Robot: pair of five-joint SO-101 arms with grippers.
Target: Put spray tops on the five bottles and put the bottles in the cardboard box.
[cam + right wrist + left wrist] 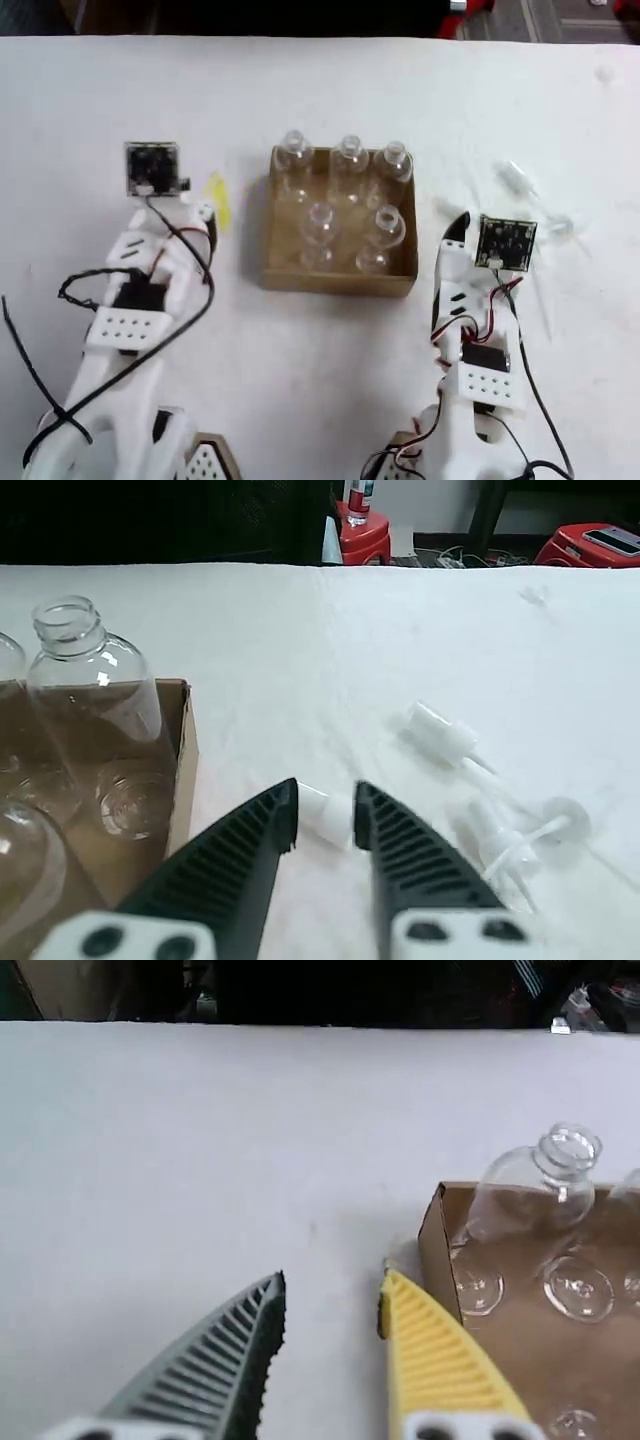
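A cardboard box (339,276) sits mid-table with several clear bottles (349,160) standing in it, all with bare necks. Its near corner (436,1222) and some bottles (540,1175) show in the left wrist view. My left gripper (331,1305) is open beside the box, low over bare table, with nothing between its grey and yellow fingers. My right gripper (326,798) is slightly open on the box's other side, and a white spray top (326,816) lies right at its fingertips. Several more spray tops (442,731) lie on the table beyond. In the high view they (520,180) appear faintly.
The box wall (185,760) stands close beside my right gripper, with a bottle (92,695) just inside it. The table's far edge (320,38) runs along the back. White tabletop stretches out left of the box.
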